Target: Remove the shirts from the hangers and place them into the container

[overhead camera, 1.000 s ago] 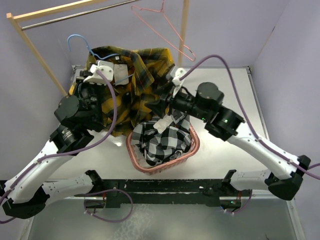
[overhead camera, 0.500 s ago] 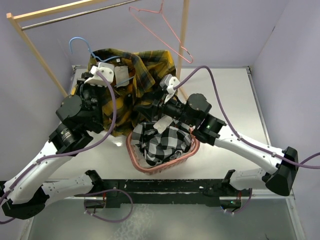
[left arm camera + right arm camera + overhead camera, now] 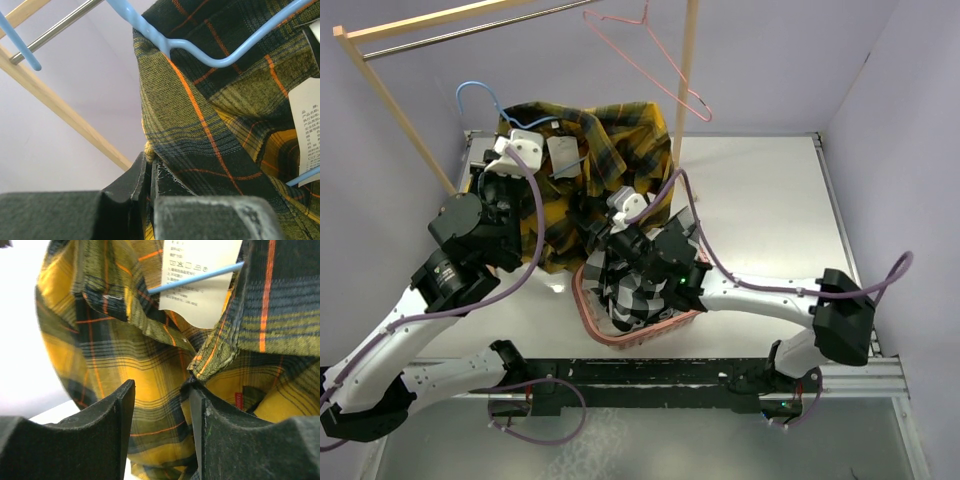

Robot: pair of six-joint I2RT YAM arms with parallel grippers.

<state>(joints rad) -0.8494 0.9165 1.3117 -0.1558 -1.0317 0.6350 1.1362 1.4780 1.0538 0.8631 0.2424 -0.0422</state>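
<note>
The left claw (image 3: 151,172) is clamped together on a fold of the yellow shirt (image 3: 590,150). It is holding the shirt up at the back left of the counter (image 3: 770,200), beside the wooden rack (image 3: 400,110). The blue hanger (image 3: 480,95) is sitting inside the shirt's collar, with its hook sticking out up and to the left. Its wire is crossing a white label (image 3: 200,275). The right claw (image 3: 161,390) is reaching in high up at the yellow shirt. Its jaws are standing apart, with the shirt's hanging folds just beyond the tips and a hem edge touching one finger. The basket is sitting at the near middle of the counter, below the yellow shirt. The checked shirt (image 3: 620,295) is lying inside it, partly under the right arm. The pink hanger (image 3: 660,75) is hanging bare from the rack's rod.
</note>
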